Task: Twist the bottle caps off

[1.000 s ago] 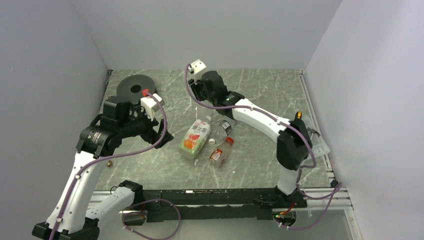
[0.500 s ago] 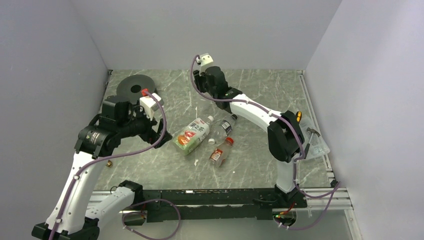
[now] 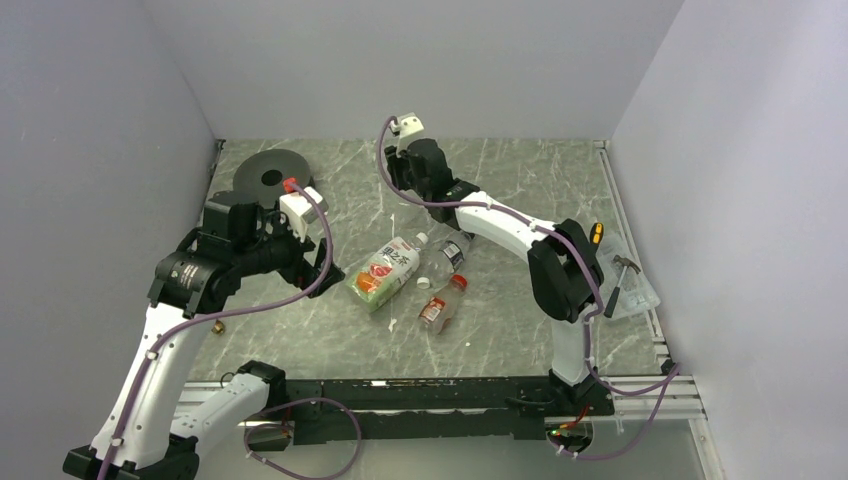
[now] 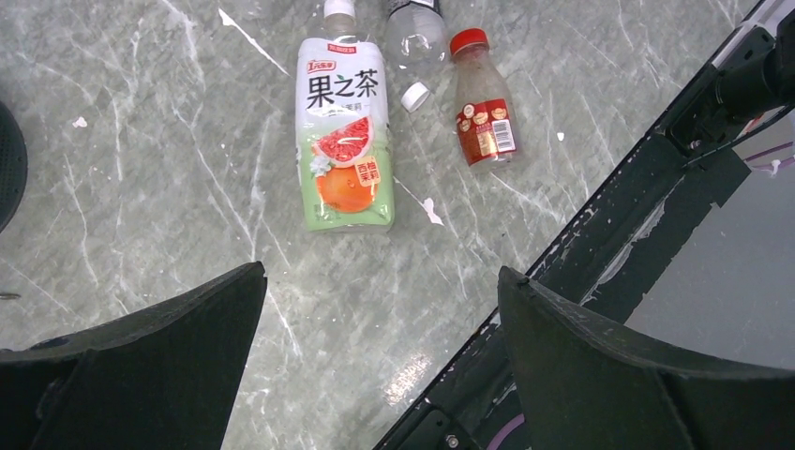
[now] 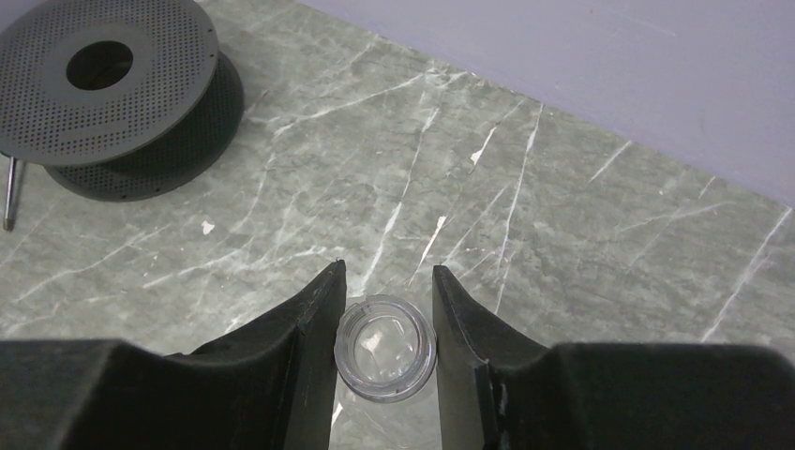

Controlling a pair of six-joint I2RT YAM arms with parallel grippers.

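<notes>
Three bottles lie at mid-table. The large green-white-orange labelled bottle has a white cap on it. The small clear bottle lies beside it. The red-brown-labelled bottle wears a red cap. The small clear bottle has a white cap on it. My left gripper is open and empty, raised left of the bottles. My right gripper is raised over the back of the table, opening around a clear round cap-like piece.
A large black perforated disc with a hole sits at the back left, with a thin metal rod beside it. A clear bag with tools lies at the right edge. The black front rail runs along the near edge.
The large bottle has swung so its cap points further right. My right gripper moved back and slightly right, away from the bottles. The left arm barely moved.
</notes>
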